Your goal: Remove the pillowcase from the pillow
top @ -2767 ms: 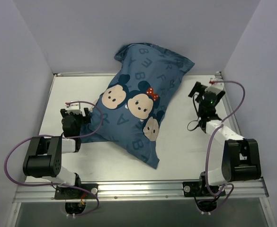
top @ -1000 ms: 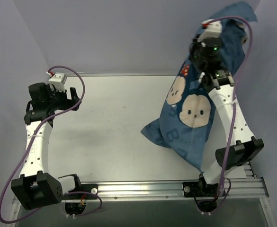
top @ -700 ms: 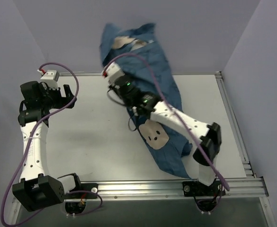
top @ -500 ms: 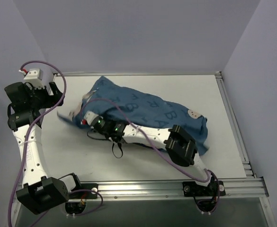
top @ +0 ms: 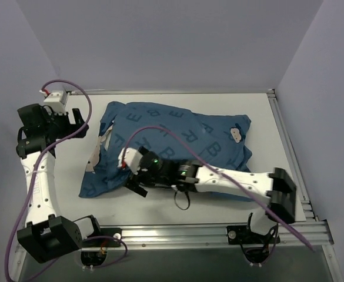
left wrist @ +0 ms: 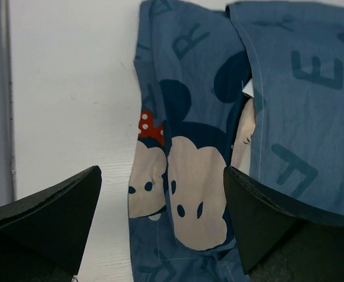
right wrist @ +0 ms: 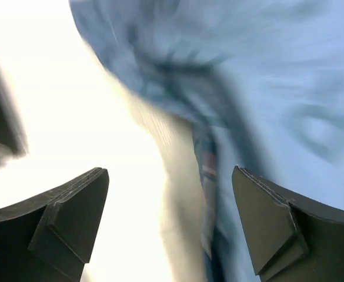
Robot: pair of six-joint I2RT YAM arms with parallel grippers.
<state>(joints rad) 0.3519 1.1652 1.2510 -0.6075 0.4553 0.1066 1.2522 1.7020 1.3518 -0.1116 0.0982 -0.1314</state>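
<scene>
The dark blue pillowcase (top: 177, 141) lies spread across the table, its mouse-face end (left wrist: 201, 194) turned to the left. It looks flat on the right; there is no pillow inside it. My right arm stretches low across the front of the cover. The right gripper (top: 133, 181) stands open at the cover's front left part. The right wrist view is blurred: the right gripper (right wrist: 169, 173) has open jaws, with blue fabric (right wrist: 266, 88) beyond them and nothing gripped. The left gripper (top: 77, 120) hangs open above the table's left side. In its wrist view the left gripper (left wrist: 163, 176) looks down on the mouse faces.
A metal rail (top: 172, 235) runs along the near edge with both arm bases on it. Purple-grey walls (top: 172, 41) close in the back and both sides. A purple cable (top: 83, 100) loops off the left wrist. Bare white table (top: 66, 188) shows at the front left.
The right arm swung the pillowcase from high on the right across to the left and laid it flat. Its jaws then opened and let the fabric go. The left arm stayed raised at the left.
</scene>
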